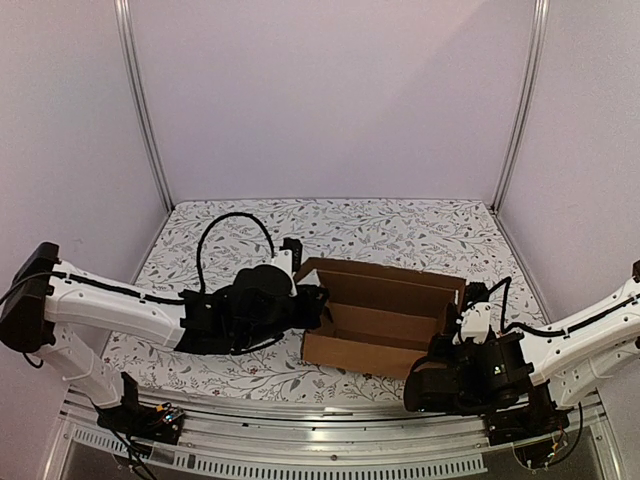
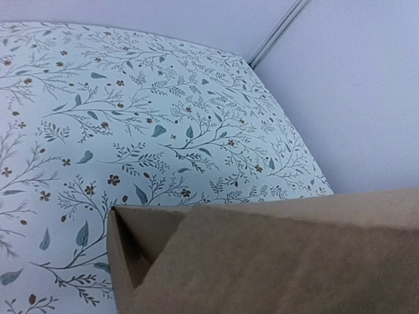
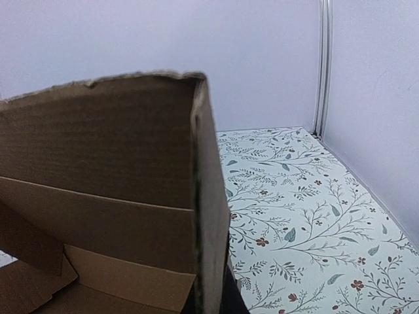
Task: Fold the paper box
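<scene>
On the floral table [image 1: 420, 225], the paper box [image 1: 362, 352] stands open-topped.

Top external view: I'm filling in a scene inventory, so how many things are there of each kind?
Paper box: 1
Robot arms: 2 (left arm, right arm)
Floral-covered table: 1
Total: 4
</scene>
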{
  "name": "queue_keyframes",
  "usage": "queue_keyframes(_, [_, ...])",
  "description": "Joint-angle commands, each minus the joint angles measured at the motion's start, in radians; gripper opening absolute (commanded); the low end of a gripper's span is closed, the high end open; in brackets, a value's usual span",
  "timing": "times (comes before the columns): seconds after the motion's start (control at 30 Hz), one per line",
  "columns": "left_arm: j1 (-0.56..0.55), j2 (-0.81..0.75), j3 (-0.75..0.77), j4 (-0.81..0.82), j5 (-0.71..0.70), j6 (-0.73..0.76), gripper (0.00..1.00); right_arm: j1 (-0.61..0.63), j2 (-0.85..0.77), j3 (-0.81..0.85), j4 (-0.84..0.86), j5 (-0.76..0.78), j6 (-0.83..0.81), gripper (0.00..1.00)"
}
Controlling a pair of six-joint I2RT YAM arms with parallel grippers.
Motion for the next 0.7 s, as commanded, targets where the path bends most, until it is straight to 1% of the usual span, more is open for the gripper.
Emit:
queue_keyframes(0.0, [-0.027, 0.059, -0.003, 0.019, 0.290, -0.041, 0.00, 0.031, 0.008, 0.028, 0.071, -0.101, 0.001, 0.00])
queue_keyframes(0.2, [-0.033, 0.018, -0.067, -0.054, 0.243, 0.038, 0.00, 0.031, 0.007, 0.016, 0.073, -0.117, 0.005, 0.00])
queue_keyframes(0.27, [-0.047, 0.007, -0.082, -0.099, 0.208, 0.063, 0.00, 0.031, 0.003, 0.013, 0.072, -0.128, 0.006, 0.04])
queue_keyframes(0.37, [-0.073, -0.005, -0.101, -0.168, 0.124, 0.086, 0.00, 0.031, -0.014, 0.011, 0.071, -0.152, -0.018, 0.14])
queue_keyframes(0.47, [-0.097, -0.004, -0.121, -0.206, 0.052, 0.080, 0.00, 0.030, -0.044, 0.011, 0.072, -0.189, -0.053, 0.26])
queue_keyframes(0.57, [-0.115, 0.013, -0.132, -0.213, 0.008, 0.067, 0.00, 0.031, -0.084, 0.007, 0.080, -0.250, -0.102, 0.44])
queue_keyframes(0.63, [-0.121, 0.034, -0.128, -0.215, -0.012, 0.064, 0.00, 0.031, -0.125, -0.005, 0.115, -0.298, -0.159, 0.57])
queue_keyframes(0.67, [-0.124, 0.047, -0.123, -0.216, -0.024, 0.062, 0.00, 0.031, -0.143, -0.012, 0.143, -0.327, -0.194, 0.62])
